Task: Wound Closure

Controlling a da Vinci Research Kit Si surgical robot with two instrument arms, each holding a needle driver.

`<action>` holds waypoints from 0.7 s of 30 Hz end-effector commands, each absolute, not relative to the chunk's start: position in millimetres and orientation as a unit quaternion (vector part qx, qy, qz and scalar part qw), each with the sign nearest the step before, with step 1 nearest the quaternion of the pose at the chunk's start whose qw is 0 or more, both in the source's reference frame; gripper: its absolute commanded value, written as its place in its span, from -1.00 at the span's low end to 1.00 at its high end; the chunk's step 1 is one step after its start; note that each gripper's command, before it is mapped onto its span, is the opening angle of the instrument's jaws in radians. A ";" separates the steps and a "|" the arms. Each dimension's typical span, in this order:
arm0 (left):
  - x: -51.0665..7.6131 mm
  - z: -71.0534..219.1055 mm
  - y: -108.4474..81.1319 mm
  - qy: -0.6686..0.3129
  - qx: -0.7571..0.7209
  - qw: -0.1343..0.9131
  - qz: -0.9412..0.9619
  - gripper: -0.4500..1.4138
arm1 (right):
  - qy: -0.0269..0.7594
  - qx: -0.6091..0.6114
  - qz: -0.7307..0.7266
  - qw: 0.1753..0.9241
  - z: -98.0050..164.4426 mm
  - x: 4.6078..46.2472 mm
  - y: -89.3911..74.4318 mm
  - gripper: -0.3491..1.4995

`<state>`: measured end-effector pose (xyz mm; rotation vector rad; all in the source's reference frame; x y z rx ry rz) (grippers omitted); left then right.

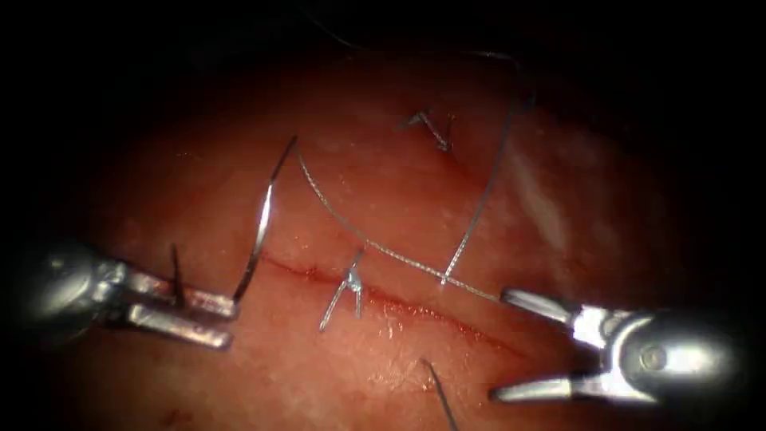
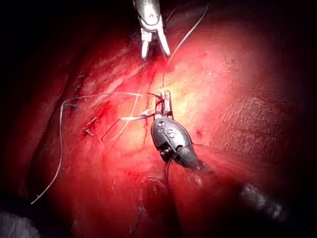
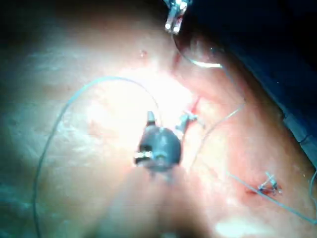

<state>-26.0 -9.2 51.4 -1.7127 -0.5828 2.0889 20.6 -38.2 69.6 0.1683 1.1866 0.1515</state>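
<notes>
Foreground, endoscope view: the right tool (image 1: 501, 345), its fingers spread wide and holding nothing, the upper fingertip touching or just beside the thread (image 1: 383, 247). Opposite, the left tool (image 1: 227, 323) has its fingers closed on the needle (image 1: 263, 219) at one end of its curve; the needle stands free above the tissue (image 1: 558, 215), left of the cut (image 1: 399, 303), not in it. Thread runs from the needle's far end along the far side of the cut toward the right tool. A tied stitch (image 1: 351, 283) with cut ends sits on the cut; another (image 1: 431, 132) lies farther back. Judged step: between stitches, needle held clear. The next bite calls for a needle reoriented toward the cut's edge.
</notes>
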 end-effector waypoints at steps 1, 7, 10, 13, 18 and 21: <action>-26.4 52.3 -9.2 -0.204 -0.611 0.191 0.741 -1.00 | 0.553 0.079 0.064 0.827 71.2 21.8 -39.9 0.18; -26.7 52.3 -9.2 -0.194 -0.614 0.195 0.740 -1.00 | 0.539 0.068 0.056 0.838 74.2 24.2 -41.7 0.16; -26.8 52.2 -9.3 -0.194 -0.614 0.195 0.740 -1.00 | 0.540 0.061 0.064 0.837 74.6 25.1 -41.2 0.04; -26.8 52.2 -9.3 -0.189 -0.615 0.192 0.741 -1.00 | 0.544 0.053 0.074 0.834 74.8 25.8 -40.5 -0.02; -26.9 52.2 -9.3 -0.188 -0.615 0.194 0.741 -1.00 | 0.545 0.052 0.076 0.833 74.8 26.2 -40.3 -1.00; -26.9 52.2 -9.3 -0.188 -0.615 0.194 0.741 -1.00 | 0.548 0.055 0.075 0.831 74.5 25.9 -40.2 -1.00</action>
